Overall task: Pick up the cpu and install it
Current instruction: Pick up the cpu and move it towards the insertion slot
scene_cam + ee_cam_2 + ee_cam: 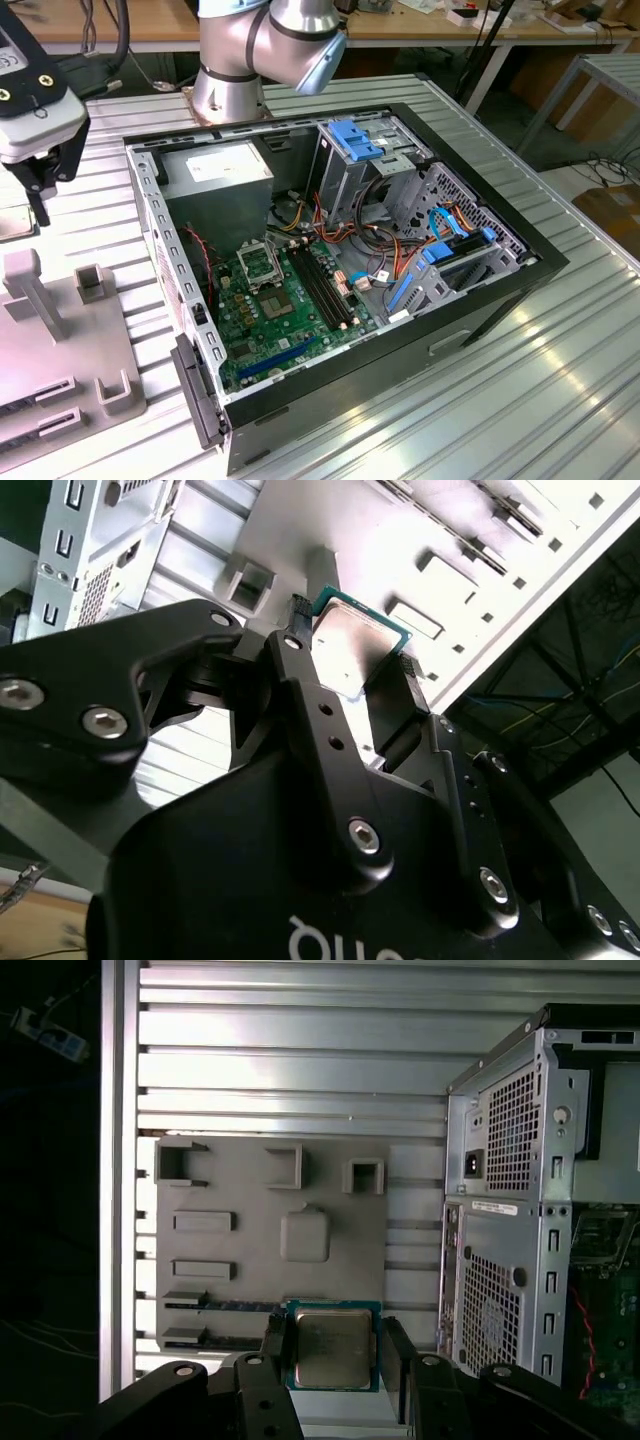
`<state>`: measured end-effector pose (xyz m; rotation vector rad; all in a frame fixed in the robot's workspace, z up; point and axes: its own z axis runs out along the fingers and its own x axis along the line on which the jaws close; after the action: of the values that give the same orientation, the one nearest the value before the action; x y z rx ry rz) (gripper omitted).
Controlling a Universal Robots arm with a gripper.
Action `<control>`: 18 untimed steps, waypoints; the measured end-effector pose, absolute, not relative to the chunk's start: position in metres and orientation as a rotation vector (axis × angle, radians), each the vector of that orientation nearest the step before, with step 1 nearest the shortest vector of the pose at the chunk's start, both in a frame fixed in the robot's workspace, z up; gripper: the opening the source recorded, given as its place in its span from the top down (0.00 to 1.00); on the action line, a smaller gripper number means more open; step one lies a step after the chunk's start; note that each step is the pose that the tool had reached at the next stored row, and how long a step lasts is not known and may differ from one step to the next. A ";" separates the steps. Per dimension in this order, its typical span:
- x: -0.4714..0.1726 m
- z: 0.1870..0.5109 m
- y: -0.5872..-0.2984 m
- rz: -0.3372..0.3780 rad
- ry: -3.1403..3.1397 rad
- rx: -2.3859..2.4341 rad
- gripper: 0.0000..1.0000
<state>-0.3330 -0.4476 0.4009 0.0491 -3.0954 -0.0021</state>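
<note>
**Exterior view.** Gripper (45,190) hanging at the exterior view's left, over the grey fixture plate (60,340) and well apart from the open computer case (540,265). Inside the case, silver socket frame (262,265) on the green motherboard (290,320), near the power supply box (215,170).

**Second wrist view.** Fingers (300,695) drawn in narrow on the cpu (352,650), clamping two opposite edges, metal top exposed. Judged step: the carry, with the cpu apparently lifted clear of the plate. Maintain steady clamping force. Avoid any contact with the metal top or the underside.

**First wrist view.** Cpu (330,1348) centred between the fingers and square to them. Shallow square recess (305,1235) in the plate with nothing in it. Rear panel (500,1230) of the case just beside the plate. Hold the cpu level, permit no twist in the grip, and stay clear of the case wall.
</note>
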 end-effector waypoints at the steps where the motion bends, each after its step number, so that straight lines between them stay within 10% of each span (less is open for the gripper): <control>1: -0.331 0.401 -0.448 -0.002 -3.095 0.049 0.53; 18: -0.271 0.401 -0.448 -0.002 -3.095 0.049 0.53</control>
<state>-0.2713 -0.4476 0.4009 0.0492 -3.0954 -0.0022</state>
